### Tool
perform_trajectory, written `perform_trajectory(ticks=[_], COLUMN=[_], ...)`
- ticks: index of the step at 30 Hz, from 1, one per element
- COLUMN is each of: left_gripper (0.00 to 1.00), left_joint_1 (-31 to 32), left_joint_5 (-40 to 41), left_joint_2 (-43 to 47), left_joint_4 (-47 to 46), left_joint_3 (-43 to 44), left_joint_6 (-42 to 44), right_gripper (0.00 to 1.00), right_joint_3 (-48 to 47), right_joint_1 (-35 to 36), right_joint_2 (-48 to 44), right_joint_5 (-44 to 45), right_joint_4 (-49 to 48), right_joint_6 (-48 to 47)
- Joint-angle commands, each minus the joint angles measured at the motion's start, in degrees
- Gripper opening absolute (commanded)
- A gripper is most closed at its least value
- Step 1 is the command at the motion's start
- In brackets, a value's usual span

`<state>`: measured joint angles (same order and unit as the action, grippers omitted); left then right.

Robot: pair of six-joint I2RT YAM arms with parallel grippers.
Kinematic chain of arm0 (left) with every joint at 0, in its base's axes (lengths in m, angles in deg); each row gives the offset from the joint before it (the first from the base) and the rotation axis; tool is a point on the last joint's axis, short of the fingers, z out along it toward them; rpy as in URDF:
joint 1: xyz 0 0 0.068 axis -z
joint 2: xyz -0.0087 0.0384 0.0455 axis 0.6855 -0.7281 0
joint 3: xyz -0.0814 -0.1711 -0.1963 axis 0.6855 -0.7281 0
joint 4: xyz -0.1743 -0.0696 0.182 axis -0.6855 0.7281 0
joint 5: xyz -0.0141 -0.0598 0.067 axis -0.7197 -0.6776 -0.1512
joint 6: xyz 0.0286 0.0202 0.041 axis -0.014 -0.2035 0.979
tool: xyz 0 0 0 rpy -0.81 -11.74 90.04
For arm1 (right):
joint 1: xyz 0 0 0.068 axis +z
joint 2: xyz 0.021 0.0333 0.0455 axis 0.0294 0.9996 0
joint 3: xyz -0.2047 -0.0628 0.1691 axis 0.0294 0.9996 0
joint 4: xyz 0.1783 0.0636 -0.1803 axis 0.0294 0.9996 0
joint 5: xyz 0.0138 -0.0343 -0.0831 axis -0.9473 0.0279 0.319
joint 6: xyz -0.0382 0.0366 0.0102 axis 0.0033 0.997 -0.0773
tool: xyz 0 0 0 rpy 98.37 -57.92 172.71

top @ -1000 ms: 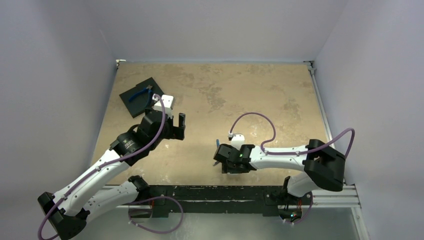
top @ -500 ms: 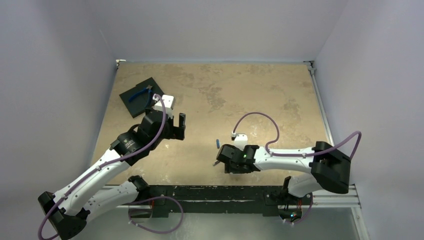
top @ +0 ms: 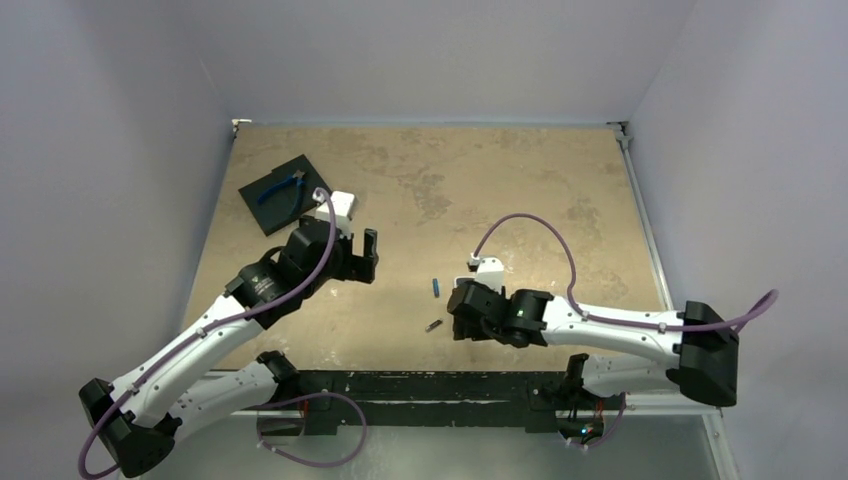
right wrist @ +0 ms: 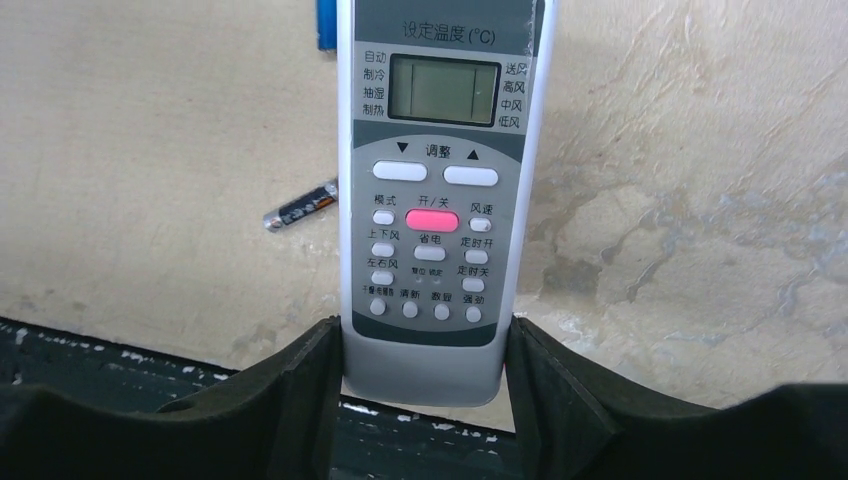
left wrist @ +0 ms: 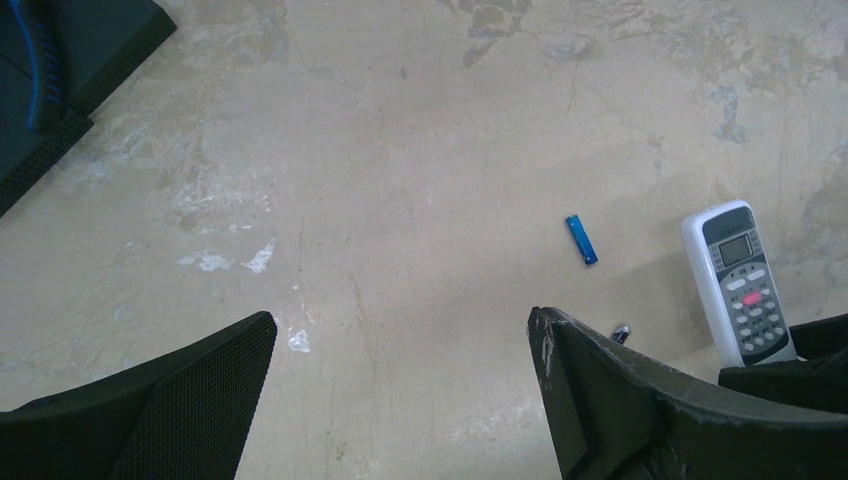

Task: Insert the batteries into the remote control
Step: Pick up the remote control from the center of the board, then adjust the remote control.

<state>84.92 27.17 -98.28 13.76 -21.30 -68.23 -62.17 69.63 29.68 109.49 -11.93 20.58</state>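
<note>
The desk [top: 500,180] is beige with pale stains. A blue battery [top: 436,287] and a dark battery [top: 433,325] lie near its front middle, apart. A black pad [top: 270,205] lies at the far left corner.

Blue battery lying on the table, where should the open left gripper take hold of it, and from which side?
Probably across its middle, from straight above: the blue battery lies flat on the table, touching nothing else, a slim cylinder, so the left gripper should close across its narrow width, not its ends.
</note>
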Motion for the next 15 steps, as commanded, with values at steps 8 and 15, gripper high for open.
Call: perform_trajectory(ticks=[8, 15], left_gripper=[0.99, 0.97], left_joint_1=[-0.21, -1.44], left_joint_5=[-16.71, -28.82], left_joint_2=[-0.18, -0.81], left_joint_4=[-6.51, -10.16], left_joint_3=[-2.28, -3.38], left_joint_6=[-7.45, -12.15], right_gripper=[0.0, 0.0], right_joint_3=[-1.45, -5.56], right_joint_1=[0.26, 0.6], right_joint_2=[-9.7, -9.31], right_joint_5=[-2.4, -6.23], right_joint_4=[-7.37, -9.59], right_joint_6=[-22.45, -35.63])
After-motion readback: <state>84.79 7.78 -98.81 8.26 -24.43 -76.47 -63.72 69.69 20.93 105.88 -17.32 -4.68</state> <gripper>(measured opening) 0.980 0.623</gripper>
